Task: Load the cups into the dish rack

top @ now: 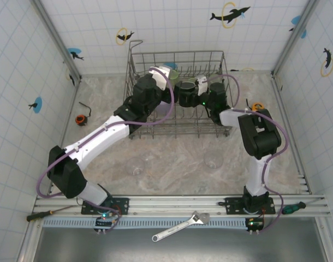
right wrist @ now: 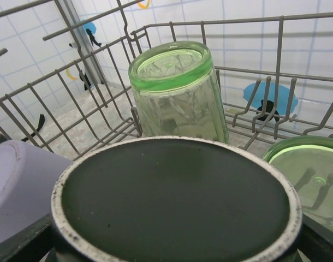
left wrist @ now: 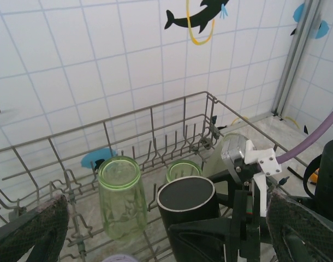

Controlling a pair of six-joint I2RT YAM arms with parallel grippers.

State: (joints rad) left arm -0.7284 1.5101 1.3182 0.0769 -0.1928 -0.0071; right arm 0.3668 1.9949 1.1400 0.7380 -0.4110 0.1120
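Tines [left wrist: 166, 144] of the dish rack [top: 155, 57] surround the upturned black mug [right wrist: 177, 196], clamped in the right claw [top: 195, 93]. Left claw [top: 167, 72] hovers alongside, spread wide.

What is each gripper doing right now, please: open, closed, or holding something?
Left gripper: open, holding nothing.
Right gripper: closed on the black mug.

Dish rack [top: 177, 60] is grey wire. Near tumbler [left wrist: 122, 199] and far tumbler [left wrist: 183, 170] are translucent light green, mug [right wrist: 174, 204] is matte black with whitish scuffed rim, cup [right wrist: 19, 180] is lavender. Tabletop [top: 172, 155] is beige-grey marbling; walls [top: 172, 24] are white tile with black dolphin decals, yellow rings, blue patches.
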